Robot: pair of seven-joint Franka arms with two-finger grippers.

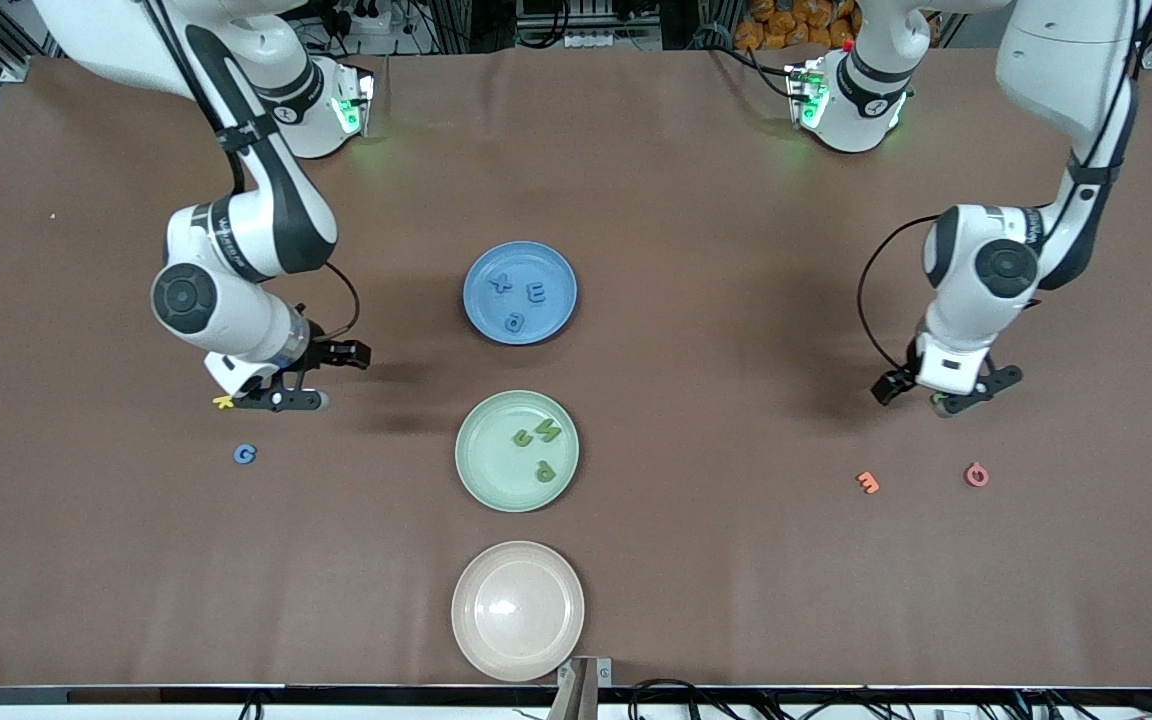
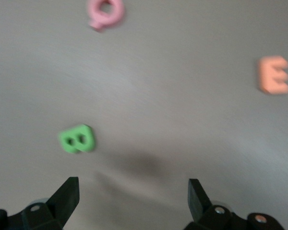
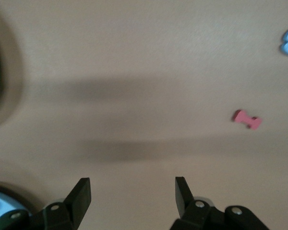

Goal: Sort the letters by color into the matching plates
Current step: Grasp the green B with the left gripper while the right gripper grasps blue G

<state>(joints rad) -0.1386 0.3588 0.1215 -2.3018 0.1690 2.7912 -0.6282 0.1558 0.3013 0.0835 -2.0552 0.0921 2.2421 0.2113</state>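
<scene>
Over bare table toward its own end from the green plate (image 1: 517, 451), the right gripper (image 3: 132, 190) hangs open and empty; the left gripper (image 2: 133, 192), open wider and also empty, hovers by a green letter (image 2: 77, 139). 3 green letters (image 1: 537, 434) lie in that plate.

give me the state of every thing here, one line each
blue plate: holds three blue letters
green plate: holds three green letters
cream plate: empty
blue letter: loose on table
green letter: loose on table
orange letter: loose on table
pink letter: loose on table
left gripper: open, empty
right gripper: open, empty
</scene>
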